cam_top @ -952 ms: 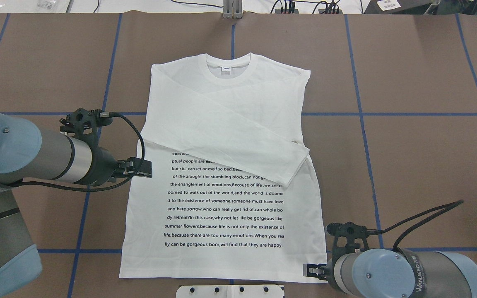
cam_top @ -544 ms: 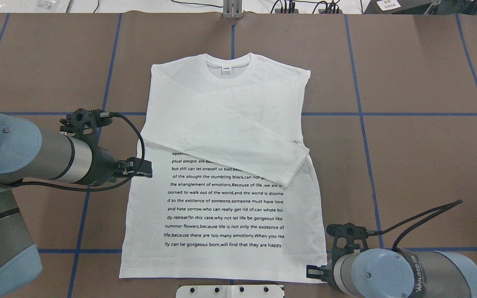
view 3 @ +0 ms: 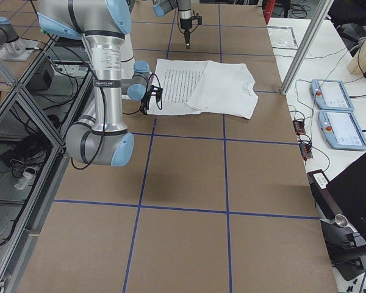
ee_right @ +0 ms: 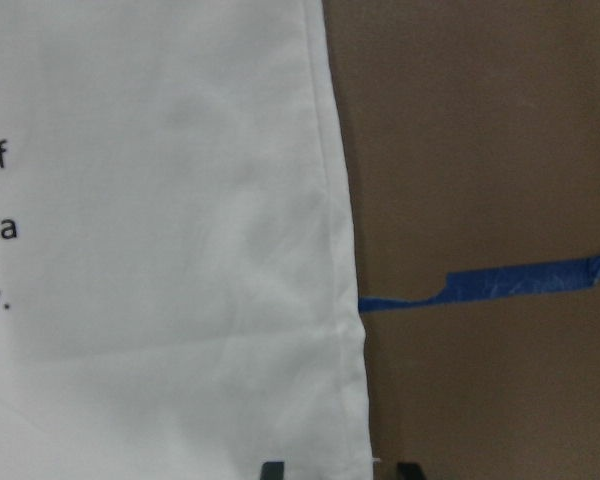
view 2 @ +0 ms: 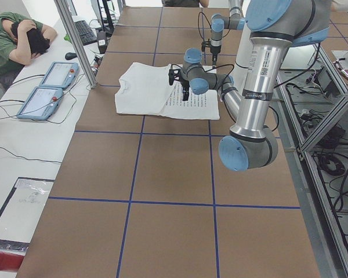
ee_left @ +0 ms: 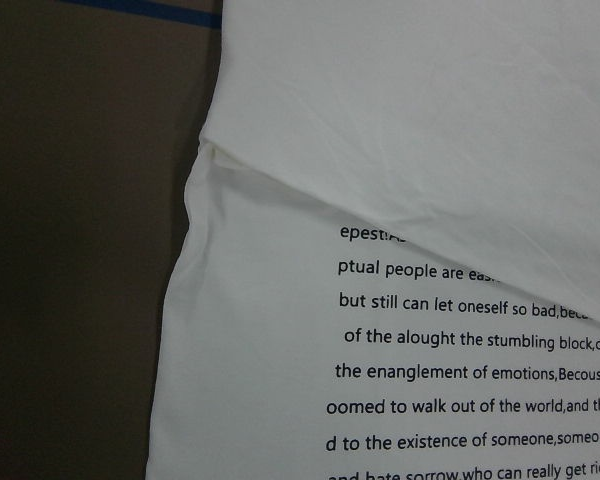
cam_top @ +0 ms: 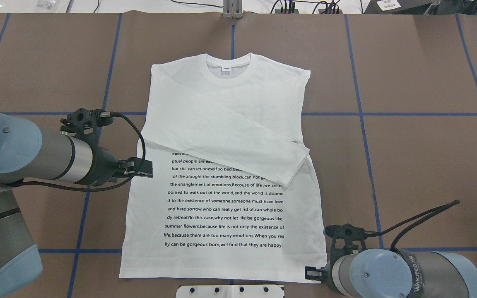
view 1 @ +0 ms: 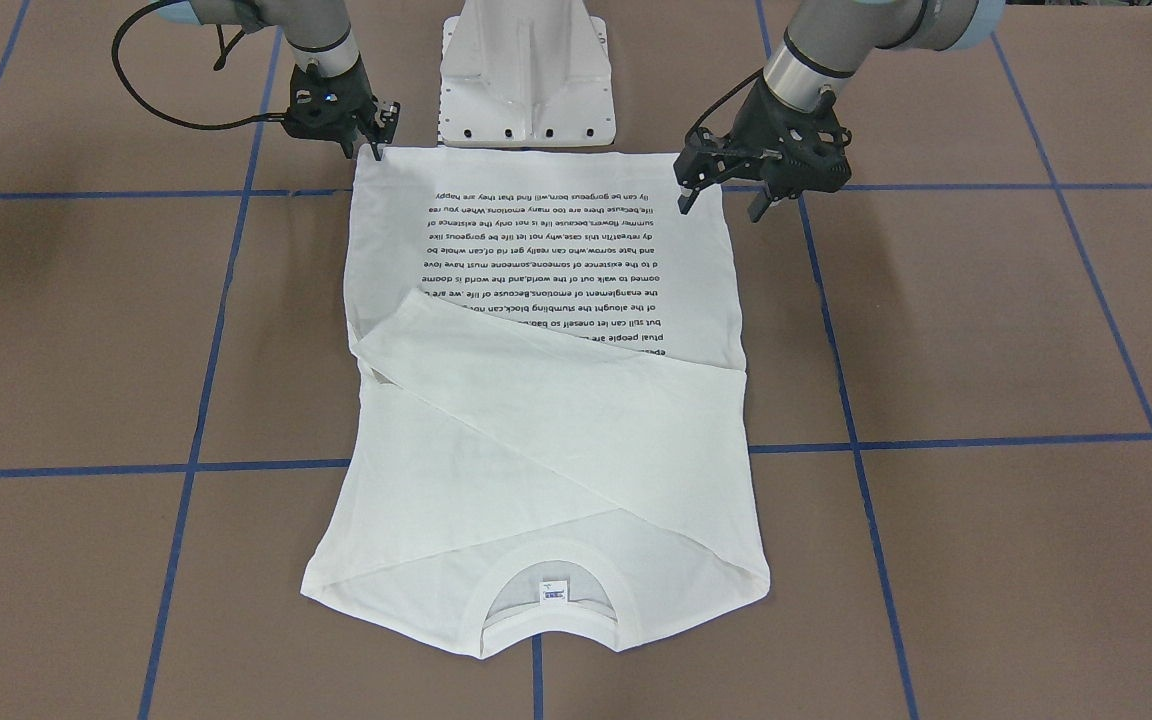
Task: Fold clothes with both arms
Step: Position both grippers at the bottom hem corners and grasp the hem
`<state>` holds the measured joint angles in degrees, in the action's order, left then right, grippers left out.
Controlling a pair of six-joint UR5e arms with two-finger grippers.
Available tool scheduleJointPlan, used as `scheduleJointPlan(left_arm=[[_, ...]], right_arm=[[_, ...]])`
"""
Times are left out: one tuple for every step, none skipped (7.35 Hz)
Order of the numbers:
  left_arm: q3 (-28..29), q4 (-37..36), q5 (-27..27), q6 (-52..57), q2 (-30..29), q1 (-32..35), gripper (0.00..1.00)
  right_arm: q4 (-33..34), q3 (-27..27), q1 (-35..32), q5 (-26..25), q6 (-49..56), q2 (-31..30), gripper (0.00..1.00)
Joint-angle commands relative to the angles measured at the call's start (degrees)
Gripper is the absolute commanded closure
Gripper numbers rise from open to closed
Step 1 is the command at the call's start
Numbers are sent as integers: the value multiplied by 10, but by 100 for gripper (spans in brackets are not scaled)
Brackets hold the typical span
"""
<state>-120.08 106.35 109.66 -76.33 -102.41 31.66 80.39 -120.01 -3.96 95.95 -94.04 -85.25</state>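
Observation:
The white long-sleeved T-shirt [cam_top: 222, 124] lies flat on the brown table, collar [cam_top: 228, 68] far from me. Both sleeves are folded across the chest. The black text block [cam_top: 226, 203] faces up. My left gripper [cam_top: 146, 168] is open and hovers over the shirt's left side edge, just below the sleeve fold; it also shows in the front view [view 1: 721, 200]. My right gripper [cam_top: 309, 273] is half open and closing at the near right hem corner [view 1: 366, 148]. In the right wrist view its fingertips [ee_right: 272, 468] stand on either side of the hem edge [ee_right: 350, 400].
The white pedestal base [view 1: 526, 70] stands just behind the hem. Blue tape lines [cam_top: 362, 124] cross the brown table cover. A metal post [cam_top: 232, 10] is at the far edge. A seated person [view 2: 17, 40] and two control tablets [view 2: 46, 87] are beside the table.
My right gripper has shifted slightly, settling at the near right hem corner. The left arm and the shirt have barely moved.

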Motion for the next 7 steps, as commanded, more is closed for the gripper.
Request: scheduleJointPlan(left_arm=[[-1, 0, 0, -1, -2, -2, 1], [-1, 0, 0, -1, -2, -2, 1], [0, 0, 0, -1, -2, -2, 1], [0, 0, 0, -1, -2, -3, 1], [0, 0, 0, -1, -2, -3, 1], [1, 0, 0, -1, -2, -3, 1], [1, 0, 0, -1, -2, -3, 1]], right_arm=[[0, 5, 0, 4, 0, 6, 53], [0, 6, 0, 4, 0, 6, 53], [0, 6, -1, 4, 0, 6, 53], [0, 6, -2, 4, 0, 5, 53], [0, 6, -3, 4, 0, 5, 61], [1, 5, -3, 4, 0, 4, 78], [5, 4, -3, 6, 0, 5, 96]])
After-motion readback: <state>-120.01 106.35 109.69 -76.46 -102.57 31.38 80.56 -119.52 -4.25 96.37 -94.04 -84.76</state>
